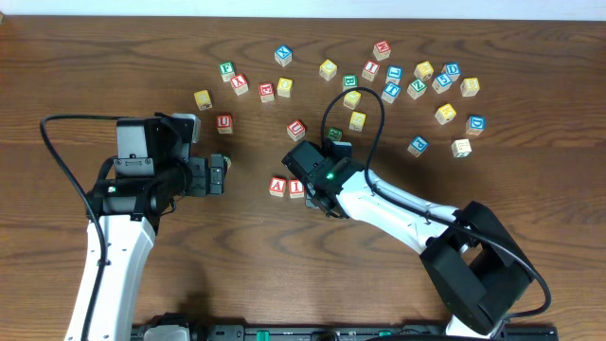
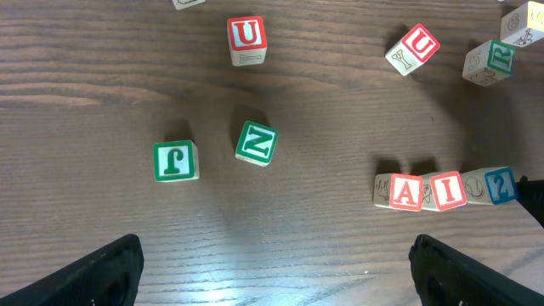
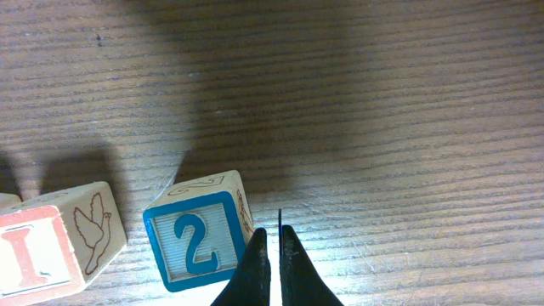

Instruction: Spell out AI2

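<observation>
Now the right pincer (image 3: 273, 248) has its two dark fingertips pressed together, gripping nothing, tips down at the wooden table (image 3: 382, 110). Just to their left sits the blue 2 cube (image 3: 197, 242), its right edge hard by the tips; contact or a hair's gap, the view cannot settle. Left again, a small gap away from it, comes the red I cube (image 3: 51, 251), a bird drawn on its side face.

Over on the left pincer (image 2: 276, 263), the fingers are spread to the full with nothing between them. Ahead of it and off toward its right finger lies the row: red A cube (image 2: 406, 192), I, then 2, reading A-I-2. The long axis runs across that view, rising slightly at the 2 end, and all three characters stand upright. Straight ahead of the open fingers sit a green J cube (image 2: 176, 161) and a tilted green N cube (image 2: 256, 143), with a red U cube (image 2: 246, 38) beyond.
</observation>
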`<act>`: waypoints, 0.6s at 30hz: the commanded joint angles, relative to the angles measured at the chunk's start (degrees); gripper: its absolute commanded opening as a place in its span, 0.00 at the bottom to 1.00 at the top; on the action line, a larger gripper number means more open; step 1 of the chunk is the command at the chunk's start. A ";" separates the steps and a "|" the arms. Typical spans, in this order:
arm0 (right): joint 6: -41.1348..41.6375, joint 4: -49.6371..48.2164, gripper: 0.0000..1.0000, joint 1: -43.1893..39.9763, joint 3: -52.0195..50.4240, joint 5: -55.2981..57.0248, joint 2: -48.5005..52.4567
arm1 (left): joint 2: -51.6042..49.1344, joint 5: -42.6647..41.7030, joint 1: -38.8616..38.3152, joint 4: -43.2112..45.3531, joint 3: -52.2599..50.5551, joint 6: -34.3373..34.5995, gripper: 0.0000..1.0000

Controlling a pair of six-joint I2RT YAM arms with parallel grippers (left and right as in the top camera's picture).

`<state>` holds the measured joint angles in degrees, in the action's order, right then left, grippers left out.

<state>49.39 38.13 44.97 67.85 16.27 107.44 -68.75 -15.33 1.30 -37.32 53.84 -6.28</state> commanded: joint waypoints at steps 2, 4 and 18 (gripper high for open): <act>-0.17 -0.50 0.01 0.50 -0.15 0.50 -1.31 | -0.17 -0.28 0.28 -0.22 0.39 -0.98 0.98; -0.17 -0.66 0.01 0.50 -0.15 0.50 -1.31 | -0.17 -0.28 0.28 -0.22 0.39 -0.98 0.98; -0.20 -1.05 0.01 0.57 -0.15 -0.39 -1.31 | -0.17 -0.28 0.28 -0.22 0.39 -0.98 0.98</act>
<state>49.39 37.36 44.99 67.85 15.90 107.44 -68.75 -15.33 1.30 -37.32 53.84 -6.28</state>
